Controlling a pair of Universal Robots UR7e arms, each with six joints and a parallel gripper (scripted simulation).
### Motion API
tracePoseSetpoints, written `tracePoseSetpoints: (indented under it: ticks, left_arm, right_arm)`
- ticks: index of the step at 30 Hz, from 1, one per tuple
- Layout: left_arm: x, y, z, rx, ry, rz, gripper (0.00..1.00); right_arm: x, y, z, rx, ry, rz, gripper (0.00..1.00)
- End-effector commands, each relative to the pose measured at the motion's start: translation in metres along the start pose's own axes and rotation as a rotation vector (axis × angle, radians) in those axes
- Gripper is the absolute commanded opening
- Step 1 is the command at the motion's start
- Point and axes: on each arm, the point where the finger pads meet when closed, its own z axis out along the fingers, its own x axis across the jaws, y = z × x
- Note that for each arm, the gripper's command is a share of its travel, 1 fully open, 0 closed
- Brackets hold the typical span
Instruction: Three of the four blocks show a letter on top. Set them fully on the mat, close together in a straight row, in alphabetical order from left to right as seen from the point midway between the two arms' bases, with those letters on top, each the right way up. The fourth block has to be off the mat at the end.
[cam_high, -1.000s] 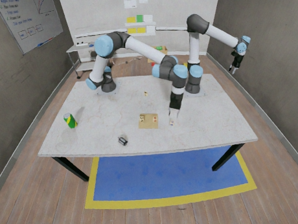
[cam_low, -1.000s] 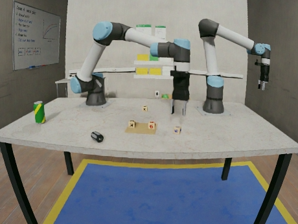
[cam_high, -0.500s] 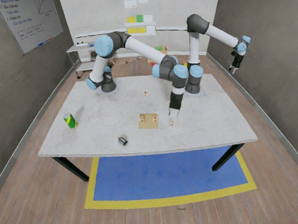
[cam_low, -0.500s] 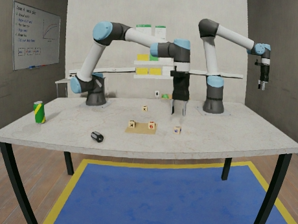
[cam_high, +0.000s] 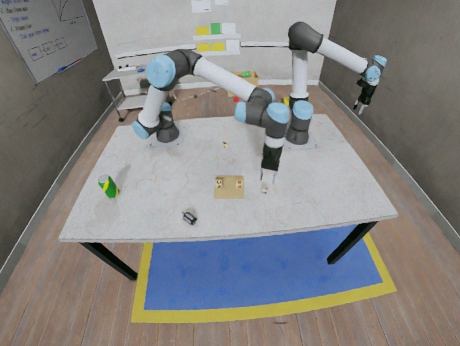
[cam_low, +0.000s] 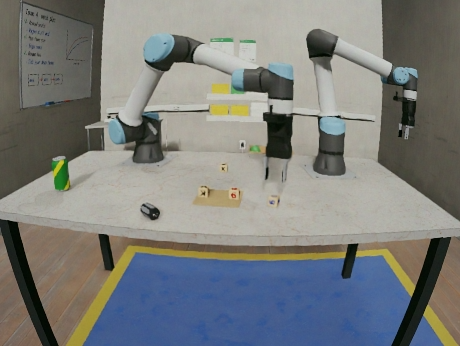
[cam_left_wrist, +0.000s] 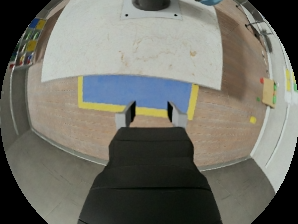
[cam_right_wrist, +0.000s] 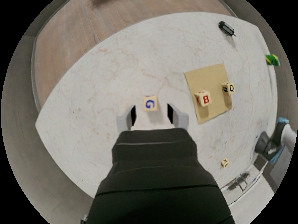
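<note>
A block (cam_high: 265, 190) (cam_low: 273, 201) (cam_right_wrist: 150, 103) with a blue G on top lies off the mat on the table. My right gripper (cam_high: 268, 180) (cam_low: 275, 182) (cam_right_wrist: 151, 110) is open above this block and does not hold it. A block (cam_high: 239, 184) (cam_low: 234, 193) (cam_right_wrist: 204, 99) with a red B on top and a block (cam_high: 219, 182) (cam_low: 203, 191) (cam_right_wrist: 229, 88) with a dark letter like Q stand apart on the tan mat (cam_high: 229, 193) (cam_low: 217, 201) (cam_right_wrist: 207, 77). Another block (cam_high: 225, 145) (cam_low: 224, 168) (cam_right_wrist: 225, 163) with dark marks lies behind the mat. My left gripper (cam_high: 360, 108) (cam_low: 404, 134) (cam_left_wrist: 151, 107) is open and empty.
The left gripper hangs high beyond the table's side edge. A green and yellow can (cam_high: 108, 186) (cam_low: 61, 173) (cam_right_wrist: 272, 60) stands far from the mat. A small black object (cam_high: 189, 218) (cam_low: 150, 211) (cam_right_wrist: 226, 28) lies near the table's front edge.
</note>
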Motion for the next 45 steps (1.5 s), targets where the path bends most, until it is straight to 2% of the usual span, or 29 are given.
tracePoseSetpoints:
  ticks: [1, 25, 45]
  left_arm:
    - [0.0, 0.0, 0.0, -0.001, 0.0, 0.0, 1.0]
    - [0.0, 0.0, 0.0, -0.001, 0.0, 0.0, 1.0]
    - [0.0, 0.0, 0.0, -0.001, 0.0, 0.0, 1.0]
  right_arm:
    - [-0.001, 0.0, 0.005, 0.0, -0.002, 0.0, 1.0]
    - [-0.002, -0.001, 0.036, 0.0, -0.002, 0.0, 1.0]
    - [-0.002, -0.001, 0.04, 0.0, -0.002, 0.0, 1.0]
